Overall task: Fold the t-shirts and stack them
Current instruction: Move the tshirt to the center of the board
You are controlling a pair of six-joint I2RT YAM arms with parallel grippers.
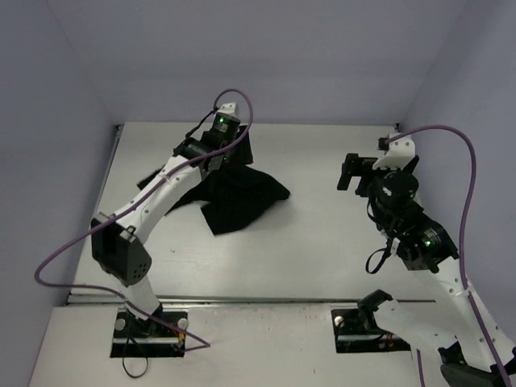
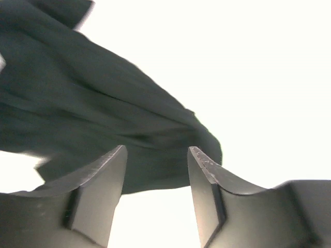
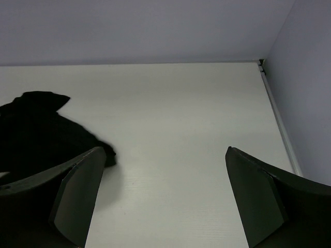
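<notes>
The black t-shirt (image 1: 242, 193) lies crumpled in a heap on the white table, left of centre. My left gripper (image 1: 235, 149) hovers at the heap's far edge. In the left wrist view its jaws (image 2: 158, 150) stand open with nothing between them, and the dark cloth (image 2: 103, 103) spreads just beyond the fingertips. My right gripper (image 1: 348, 171) is wide open and empty over bare table to the right of the shirt. In the right wrist view (image 3: 164, 150) the shirt's edge (image 3: 41, 124) shows at the left, apart from the fingers. No logo shows.
The white table (image 1: 322, 234) is enclosed by pale walls at the back and on both sides. A metal rail (image 1: 242, 300) runs along the near edge in front of the arm bases. Purple cables loop off both arms.
</notes>
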